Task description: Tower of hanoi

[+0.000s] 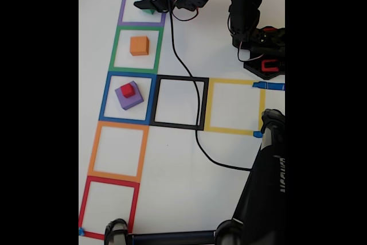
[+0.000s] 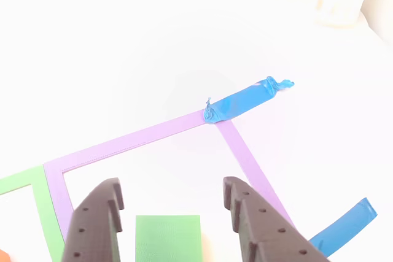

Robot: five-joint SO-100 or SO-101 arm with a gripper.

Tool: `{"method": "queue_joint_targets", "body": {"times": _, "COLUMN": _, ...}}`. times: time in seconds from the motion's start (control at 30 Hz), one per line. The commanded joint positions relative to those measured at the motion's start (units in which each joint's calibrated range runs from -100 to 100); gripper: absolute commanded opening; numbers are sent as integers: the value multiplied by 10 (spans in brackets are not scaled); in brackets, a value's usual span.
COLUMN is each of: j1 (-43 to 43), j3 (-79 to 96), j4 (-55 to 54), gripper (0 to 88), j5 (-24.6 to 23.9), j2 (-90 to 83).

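Observation:
In the fixed view the arm reaches to the top of the table, its gripper (image 1: 151, 3) over the purple tape square (image 1: 122, 10). A green cube (image 1: 149, 11) peeks out beneath it. In the other view the green cube (image 2: 167, 237) sits between the two dark fingers (image 2: 98, 225), with a gap on each side; the gripper (image 2: 172, 188) is open. An orange cube (image 1: 139, 45) rests in the green tape square. A purple cube (image 1: 130, 99) with a small red cube (image 1: 127, 89) on top stands in the blue tape square.
A black cable (image 1: 198, 119) runs down across the black tape square (image 1: 179, 78). Yellow (image 1: 209, 104), orange (image 1: 117, 124) and red (image 1: 112, 180) tape squares hold nothing. The arm's base (image 1: 264, 50) stands at upper right, a black stand (image 1: 266, 187) at lower right. Blue tape (image 2: 242, 102) marks the purple square's corner.

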Motion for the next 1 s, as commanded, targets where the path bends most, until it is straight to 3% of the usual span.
{"method": "queue_joint_targets", "body": {"times": 0.0, "j1": -7, "j3": -63, "j4": 216, "gripper": 75, "j5": 0, "j2": -158}}
{"method": "queue_joint_targets", "body": {"times": 0.2, "j1": -50, "j3": -162, "j4": 527, "gripper": 11, "j5": 0, "j2": -295}}
{"method": "queue_joint_targets", "body": {"times": 0.57, "j1": -197, "j3": -446, "j4": 911, "gripper": 11, "j5": 0, "j2": -359}}
{"method": "queue_joint_targets", "body": {"times": 0.97, "j1": -379, "j3": -475, "j4": 974, "gripper": 11, "j5": 0, "j2": -402}}
